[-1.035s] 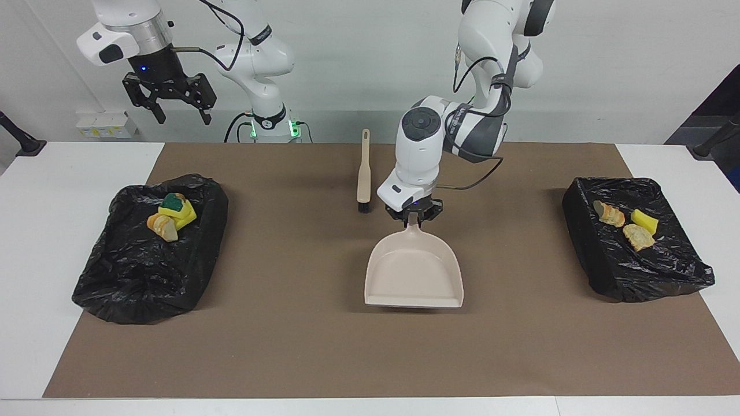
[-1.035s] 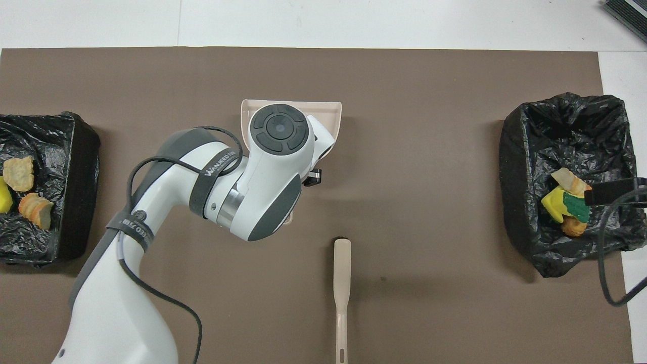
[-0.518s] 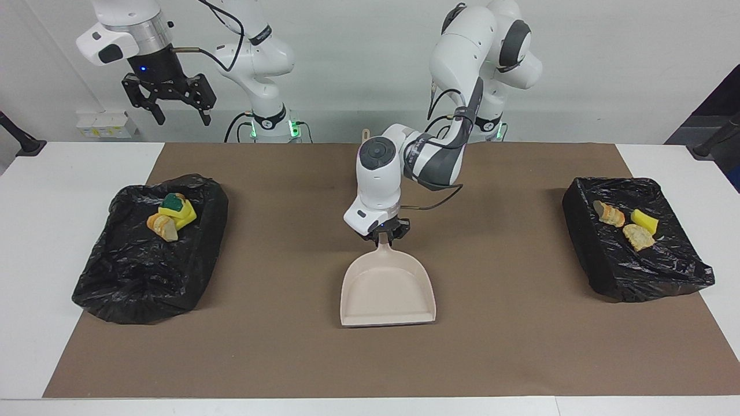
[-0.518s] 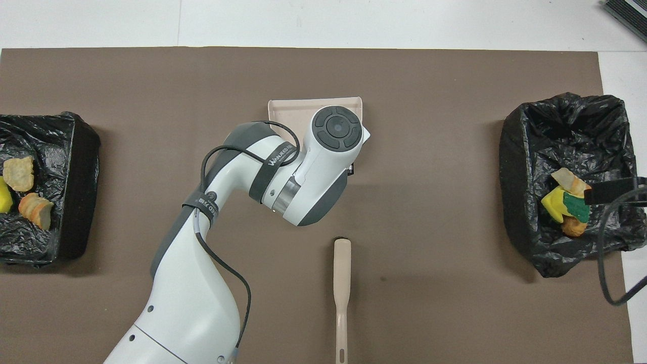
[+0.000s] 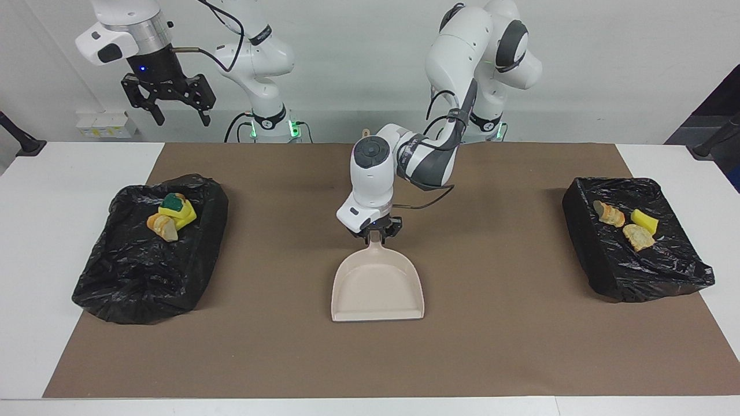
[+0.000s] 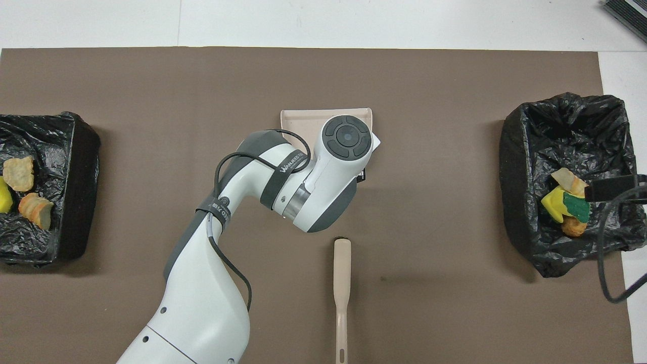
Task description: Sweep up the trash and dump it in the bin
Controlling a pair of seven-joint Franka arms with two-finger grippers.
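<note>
Holding trash: two bins (image 5: 150, 254) (image 5: 636, 248); dustpan empty (image 5: 377, 286).

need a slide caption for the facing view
Left tool at the handle of the empty dustpan mid-mat; trash already lies in both black-lined bins; right tool waits raised.

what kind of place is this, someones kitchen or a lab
Most likely a robotics lab, not a kitchen: two Franka arms, left and right, stand at a white table with a brown mat, and bag-lined bins hold mock trash.
</note>
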